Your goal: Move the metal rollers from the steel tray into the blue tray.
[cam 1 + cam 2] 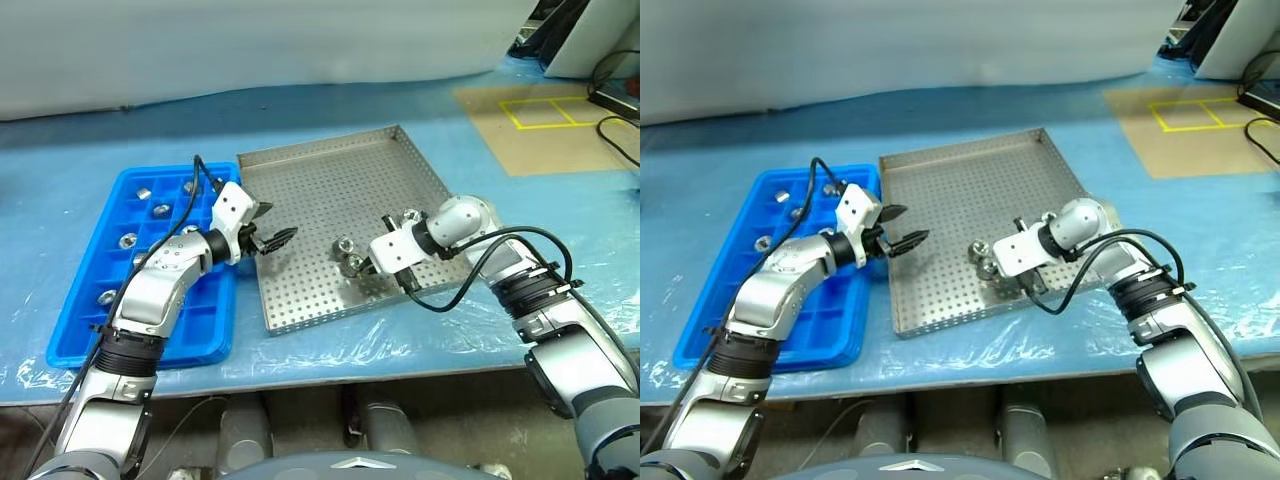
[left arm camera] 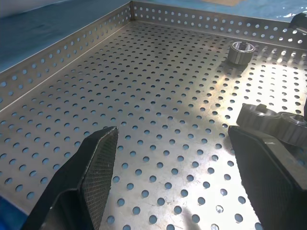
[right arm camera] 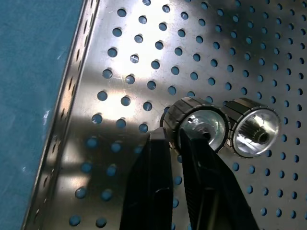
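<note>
The steel tray (image 1: pixel 330 180) lies in the middle of the table, with the blue tray (image 1: pixel 85 335) to its left. Two metal rollers (image 1: pixel 347 250) sit side by side near the steel tray's front rim, and a third roller (image 1: pixel 410 215) lies behind my right wrist. Several rollers (image 1: pixel 128 240) rest in compartments of the blue tray. My right gripper (image 3: pixel 175 136) points down with its tip at the rim of the nearer roller (image 3: pixel 199 124). Hovering over the steel tray's left part, my left gripper (image 1: pixel 275 225) is open and holds nothing.
A blue plastic sheet (image 1: pixel 60 160) covers the table. A brown board with yellow tape (image 1: pixel 550 115) lies at the far right, with black cables (image 1: pixel 615 100) beside it. The table's front edge (image 1: pixel 300 385) runs just below both trays.
</note>
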{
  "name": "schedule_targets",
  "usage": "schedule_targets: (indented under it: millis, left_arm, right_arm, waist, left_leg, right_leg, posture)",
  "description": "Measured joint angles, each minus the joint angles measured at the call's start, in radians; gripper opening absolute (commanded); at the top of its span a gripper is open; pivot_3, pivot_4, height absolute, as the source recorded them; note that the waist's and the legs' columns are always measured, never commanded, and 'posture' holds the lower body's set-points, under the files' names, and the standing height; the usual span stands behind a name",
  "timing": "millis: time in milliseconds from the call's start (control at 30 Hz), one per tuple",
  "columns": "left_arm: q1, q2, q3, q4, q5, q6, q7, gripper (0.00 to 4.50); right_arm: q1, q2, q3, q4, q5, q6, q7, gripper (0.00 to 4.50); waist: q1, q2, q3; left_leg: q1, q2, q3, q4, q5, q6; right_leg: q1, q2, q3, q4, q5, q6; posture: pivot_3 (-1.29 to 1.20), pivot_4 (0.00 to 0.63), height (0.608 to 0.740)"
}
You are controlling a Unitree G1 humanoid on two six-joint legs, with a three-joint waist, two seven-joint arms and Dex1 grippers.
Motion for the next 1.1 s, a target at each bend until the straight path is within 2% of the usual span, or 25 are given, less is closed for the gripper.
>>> schedule_targets:
  millis: [167,367,467,533,633,700,767,933,1100]
  left_arm:
    - [0.0,-0.004,0.0,0.002,0.002,-0.011,0.0,3.88]
    - [0.005,-0.004,0.001,0.001,0.002,-0.011,0.0,3.88]
    - [0.009,-0.004,0.001,0.0,0.003,-0.011,0.001,3.88]
    - [0.014,-0.004,0.001,-0.002,0.003,-0.011,0.002,3.88]
    - [0.024,-0.004,0.002,-0.004,0.004,-0.012,0.003,3.88]
    - [0.039,-0.003,0.003,-0.004,0.004,-0.012,0.004,3.88]
    - [0.04,-0.008,0.001,-0.005,0.004,-0.012,0.003,3.88]
    - [0.039,-0.016,0.0,-0.007,-0.006,-0.008,-0.015,3.88]
    - [0.019,-0.031,-0.028,-0.002,-0.008,-0.008,-0.063,3.88]
  right_arm:
    - [-0.007,-0.007,0.002,0.0,0.005,0.013,0.015,2.51]
    - [-0.01,-0.008,-0.005,-0.036,0.04,0.105,0.023,2.51]
    - [-0.006,-0.03,-0.061,-0.163,0.165,0.314,0.056,2.51]
    - [0.0,-0.077,-0.143,-0.294,0.295,0.542,0.065,2.51]
    - [0.03,-0.132,-0.243,-0.397,0.405,0.761,0.036,2.51]
    - [0.069,-0.13,-0.315,-0.44,0.463,0.902,-0.04,2.51]
    - [0.119,-0.079,-0.404,-0.494,0.507,1.025,-0.167,3.03]
    - [0.307,0.019,-0.52,-0.668,0.581,1.231,-0.412,4.48]
    - [0.436,0.264,-0.554,-0.812,0.588,1.352,-0.735,4.48]
  waist:
    - [-0.001,0.0,0.0]
    - [0.003,0.0,0.0]
    - [0.005,0.0,0.0]
    - [0.009,0.0,0.0]
    - [0.015,0.0,0.0]
    - [0.013,0.0,0.0]
    - [0.011,0.0,0.0]
    - [0.007,0.0,0.0]
    - [0.001,0.001,0.0]
  left_leg:
    - [0.001,0.0,0.0,0.0,0.0,0.0]
    - [0.001,0.0,0.0,0.001,0.0,0.0]
    - [0.001,0.0,0.0,0.0,0.0,0.0]
    - [0.002,0.0,0.0,0.0,0.0,0.001]
    - [0.005,0.0,0.0,0.0,-0.001,0.001]
    - [0.007,0.0,0.0,0.0,-0.001,0.001]
    - [0.008,0.0,0.0,-0.001,0.0,-0.001]
    - [0.008,0.0,0.0,-0.003,0.0,-0.008]
    - [0.009,0.0,0.001,-0.005,0.002,-0.011]
  right_leg:
    - [0.001,0.0,0.0,0.0,0.0,0.0]
    - [0.001,0.0,0.0,0.0,0.0,0.0]
    - [0.001,0.0,0.0,0.0,0.0,0.0]
    - [0.002,0.0,0.0,-0.001,0.0,0.0]
    - [0.006,0.0,0.0,-0.002,0.0,0.0]
    - [0.007,0.0,0.001,-0.002,0.0,0.0]
    - [0.007,0.0,0.001,-0.001,0.0,0.0]
    - [0.006,0.001,0.002,-0.002,0.0,0.001]
    - [0.005,0.002,0.002,-0.002,0.001,0.002]
  posture:
    - [-0.07,0.15,0.74]
    - [-0.06,0.15,0.74]
    - [-0.06,0.15,0.74]
    - [-0.06,0.15,0.74]
    - [-0.08,0.15,0.74]
    - [-0.09,0.15,0.74]
    - [-0.11,0.15,0.74]
    - [-0.16,0.15,0.74]
    - [-0.19,0.15,0.74]
